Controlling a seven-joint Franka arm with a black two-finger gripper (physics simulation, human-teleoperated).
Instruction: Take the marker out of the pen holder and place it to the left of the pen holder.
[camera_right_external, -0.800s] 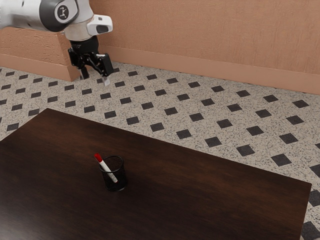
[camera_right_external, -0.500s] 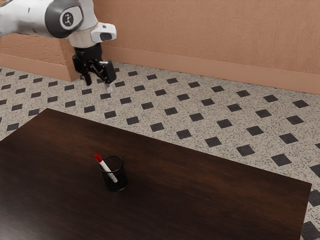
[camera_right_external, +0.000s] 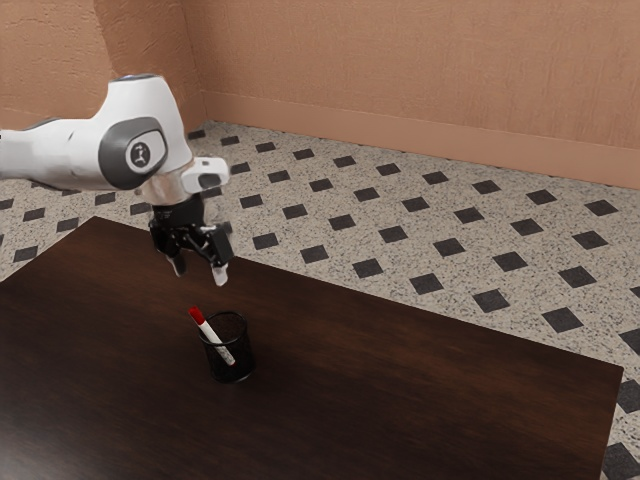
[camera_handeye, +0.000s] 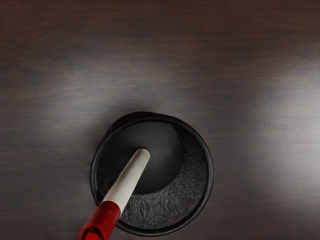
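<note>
approach step, pre-grasp. gripper (camera_right_external: 199, 270) empty, fingers wide, left of centre in the exterior view. marker (camera_right_external: 214, 337) leans in the cup (camera_right_external: 241, 362), lower left. next i'd align over the red cap (camera_right_external: 197, 315), descend, pinch.

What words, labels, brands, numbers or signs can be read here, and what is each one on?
No words or numbers can be read.
Round emblem on the robot arm: a sign, too small to make out.
Marker: no readable writing.
Pen holder: no readable label.
</note>
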